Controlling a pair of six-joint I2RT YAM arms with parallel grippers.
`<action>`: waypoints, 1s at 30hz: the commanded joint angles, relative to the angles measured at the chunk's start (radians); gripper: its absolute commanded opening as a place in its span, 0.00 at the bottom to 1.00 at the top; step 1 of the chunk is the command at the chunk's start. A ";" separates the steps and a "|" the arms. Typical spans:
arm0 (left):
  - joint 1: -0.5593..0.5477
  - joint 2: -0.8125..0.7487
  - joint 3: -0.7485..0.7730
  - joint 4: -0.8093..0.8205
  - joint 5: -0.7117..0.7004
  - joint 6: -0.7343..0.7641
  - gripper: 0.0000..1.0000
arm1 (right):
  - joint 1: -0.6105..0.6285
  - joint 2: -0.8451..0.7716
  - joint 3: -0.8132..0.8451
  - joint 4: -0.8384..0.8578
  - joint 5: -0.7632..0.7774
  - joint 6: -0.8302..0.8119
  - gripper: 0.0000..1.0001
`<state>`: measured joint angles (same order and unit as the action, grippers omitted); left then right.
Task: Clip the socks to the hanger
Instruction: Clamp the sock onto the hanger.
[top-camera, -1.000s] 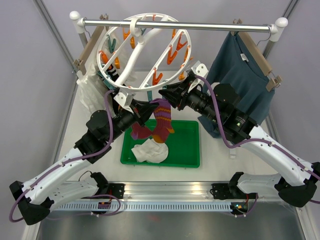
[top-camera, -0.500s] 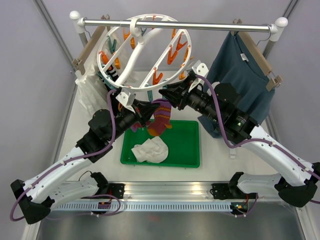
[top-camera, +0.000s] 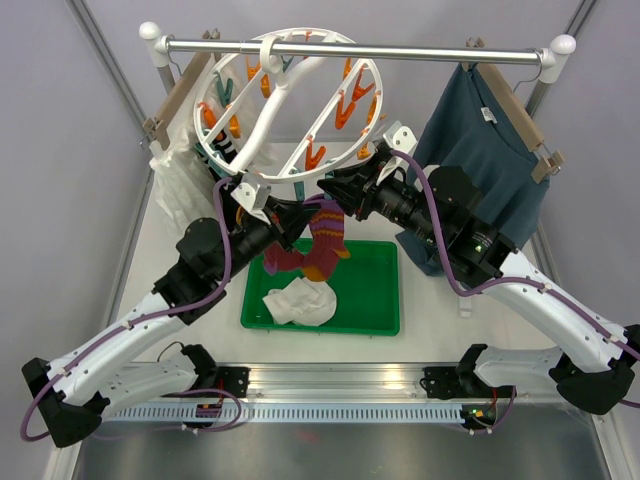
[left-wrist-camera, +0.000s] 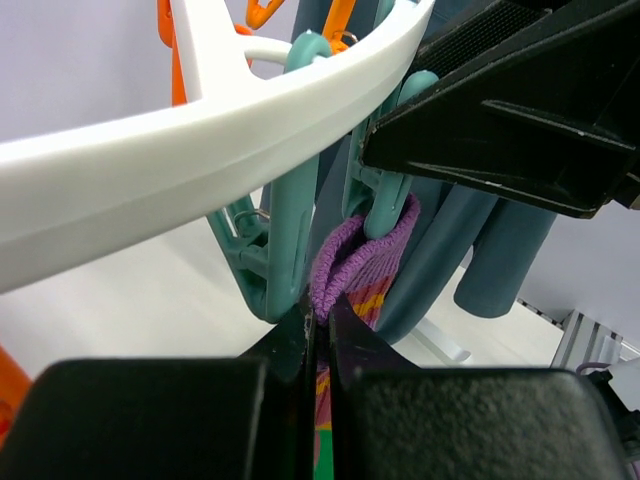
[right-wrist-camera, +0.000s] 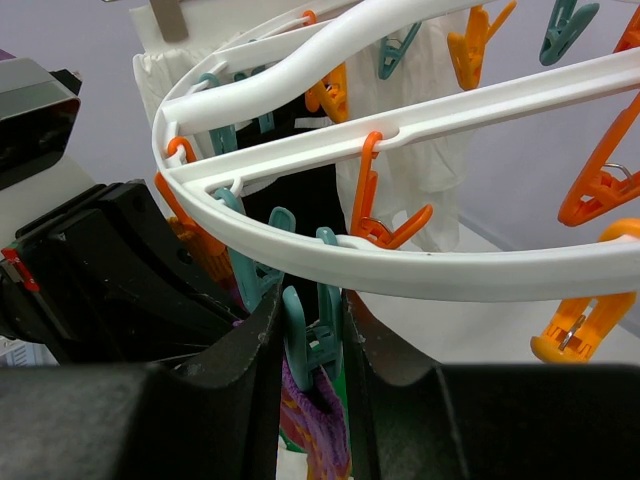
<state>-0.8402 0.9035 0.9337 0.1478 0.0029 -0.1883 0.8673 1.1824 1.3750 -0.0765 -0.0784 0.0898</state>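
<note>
The hanger (top-camera: 262, 172), a white ring with orange and teal clips, hangs from the rail. My right gripper (top-camera: 330, 190) (right-wrist-camera: 310, 310) is shut on the handles of a teal clip (right-wrist-camera: 305, 340) at the ring's near rim. My left gripper (top-camera: 300, 215) (left-wrist-camera: 320, 310) is shut on the purple cuff of a maroon-and-orange striped sock (top-camera: 325, 240) (left-wrist-camera: 350, 260). It holds the cuff up into that clip's (left-wrist-camera: 385, 190) mouth. The rest of the sock dangles over the tray. A white sock (top-camera: 298, 300) lies in the tray.
A green tray (top-camera: 375, 290) sits on the table below both grippers. A teal-blue shirt (top-camera: 480, 150) hangs on a wooden hanger at the right. At the rail's (top-camera: 350, 48) left end hangs a white sheer garment (top-camera: 180, 185).
My left gripper shifted slightly sideways with the sock cuff. The sock's loose end swung up and has dropped back. The right gripper has stayed on the clip.
</note>
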 joint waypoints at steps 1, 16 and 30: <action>0.000 0.002 0.042 0.072 0.002 0.015 0.02 | -0.002 -0.001 0.030 0.000 -0.023 -0.007 0.00; 0.000 -0.034 0.045 0.081 0.016 0.001 0.02 | -0.001 -0.013 0.007 0.017 -0.020 -0.027 0.00; 0.000 -0.025 0.066 0.049 -0.130 -0.026 0.02 | -0.001 -0.006 0.041 -0.040 -0.035 0.007 0.45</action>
<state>-0.8398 0.8818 0.9459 0.1726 -0.0540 -0.1894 0.8673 1.1820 1.3754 -0.0818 -0.0895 0.0799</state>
